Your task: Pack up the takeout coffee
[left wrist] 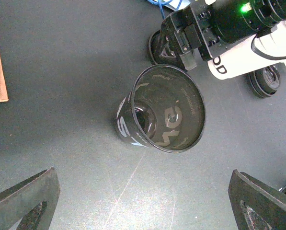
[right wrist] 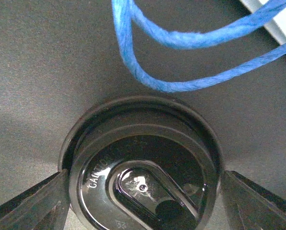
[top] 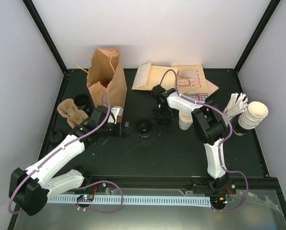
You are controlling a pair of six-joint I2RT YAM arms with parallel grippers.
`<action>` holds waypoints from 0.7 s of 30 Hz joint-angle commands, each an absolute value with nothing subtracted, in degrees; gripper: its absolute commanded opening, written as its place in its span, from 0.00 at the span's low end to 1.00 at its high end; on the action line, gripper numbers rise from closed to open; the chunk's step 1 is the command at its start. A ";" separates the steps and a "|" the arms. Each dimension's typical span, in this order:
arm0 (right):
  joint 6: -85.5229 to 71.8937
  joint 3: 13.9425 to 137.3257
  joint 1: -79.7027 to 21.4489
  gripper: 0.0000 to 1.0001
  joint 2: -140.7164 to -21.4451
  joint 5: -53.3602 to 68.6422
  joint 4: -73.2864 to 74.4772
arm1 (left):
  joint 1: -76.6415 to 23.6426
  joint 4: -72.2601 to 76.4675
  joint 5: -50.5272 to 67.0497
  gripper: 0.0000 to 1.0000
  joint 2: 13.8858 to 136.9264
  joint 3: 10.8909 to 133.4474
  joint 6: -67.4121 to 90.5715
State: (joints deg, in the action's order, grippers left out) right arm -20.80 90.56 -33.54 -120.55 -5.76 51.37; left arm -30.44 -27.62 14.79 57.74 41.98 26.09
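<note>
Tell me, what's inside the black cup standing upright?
Nothing: the black cup looks empty down to its round bottom, and white letters show through its wall. Its own wall hides a strip of the inside.

Finding the paper bag (top: 107,72) standing at the back left of the desk (top: 171,153), with the cardboard carrier (top: 71,112) lying just in front and left of it. Seeing the dark cup (left wrist: 162,110) standing upright mid-desk, between the left jaws and the right jaws. Spotting a lid (right wrist: 143,177) sitting flat on the desk between the right jaws, stacked cups (top: 253,114) resting at far right.
</note>
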 commanded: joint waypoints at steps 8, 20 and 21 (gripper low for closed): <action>-20.54 91.44 -33.34 0.82 -122.05 -4.21 50.50 | -30.20 -28.46 14.02 0.99 57.22 45.43 25.11; -19.77 92.18 -33.33 0.80 -112.16 -5.56 53.58 | -30.15 -28.77 13.34 0.99 56.60 44.79 25.34; -19.40 92.23 -33.39 0.80 -110.77 -5.31 53.81 | -30.15 -28.56 13.30 0.99 56.68 44.68 25.57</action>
